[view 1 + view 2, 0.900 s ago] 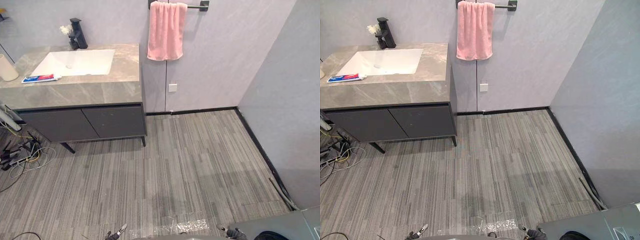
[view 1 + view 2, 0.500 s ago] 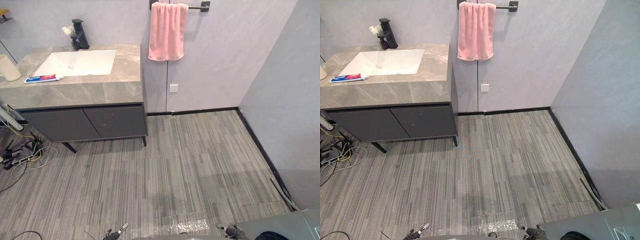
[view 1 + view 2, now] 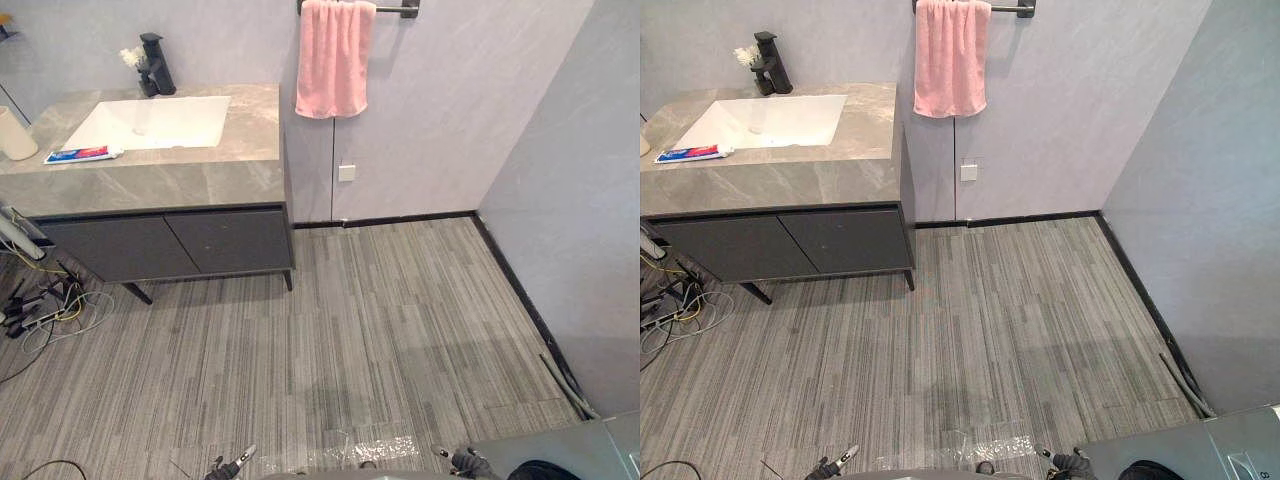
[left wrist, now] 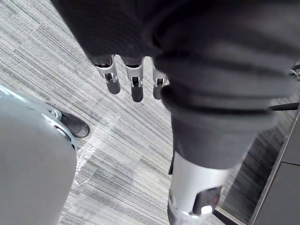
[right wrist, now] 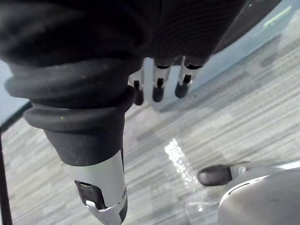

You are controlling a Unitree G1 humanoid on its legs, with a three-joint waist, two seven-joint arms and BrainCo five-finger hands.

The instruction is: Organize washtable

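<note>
The washtable (image 3: 170,180) stands at the far left: a grey stone top with a white sink (image 3: 150,122) and a black faucet (image 3: 155,65). A toothpaste tube (image 3: 80,154) lies on the top left of the sink, and a pale cup (image 3: 12,135) stands at its left end. A pink towel (image 3: 333,58) hangs from a wall bar beside it. My left hand (image 4: 136,89) hangs over the floor with fingers straight and nothing in it. My right hand (image 5: 158,86) hangs the same way, open and empty. Both hands are far from the washtable.
Dark cabinet doors (image 3: 165,245) sit under the top. Loose cables (image 3: 45,305) lie on the floor at its left foot. A grey appliance (image 3: 560,455) fills the near right corner, and a wall closes the right side. A clear plastic sheet (image 3: 365,452) lies on the striped floor nearby.
The whole picture has shifted a little, so the camera has moved. Nothing on the washtable has moved.
</note>
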